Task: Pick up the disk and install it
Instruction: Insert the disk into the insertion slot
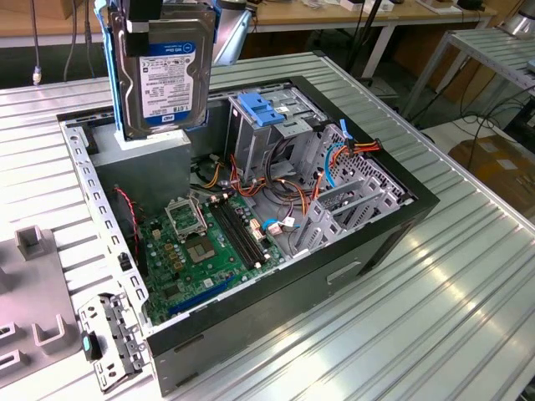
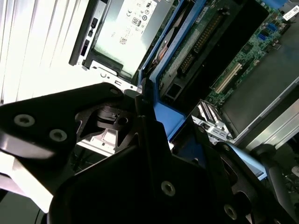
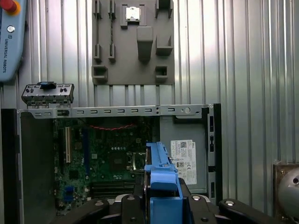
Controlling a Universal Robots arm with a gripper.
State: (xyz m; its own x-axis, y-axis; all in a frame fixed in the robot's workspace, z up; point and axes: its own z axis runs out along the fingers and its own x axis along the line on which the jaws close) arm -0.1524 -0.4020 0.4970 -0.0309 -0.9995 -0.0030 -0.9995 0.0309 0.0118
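Your gripper (image 1: 144, 17) was closed on the flat silver-metal hard drive with blue side rails (image 1: 163, 75), hanging upright above the open black computer case (image 1: 334, 259); you had it picked up, but not yet installed.

Silver disk (image 1: 163, 71) with a white, blue-banded label (image 1: 167, 83) and blue rails (image 1: 109, 83), green circuit board (image 1: 201, 251), black case (image 1: 276, 326), ribbed grey table (image 1: 468, 292).

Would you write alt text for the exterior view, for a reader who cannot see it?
The disk hangs upright, label toward the camera, gripped from above by the pincer, over an open computer case lying on a ribbed metal table; its green motherboard is exposed.
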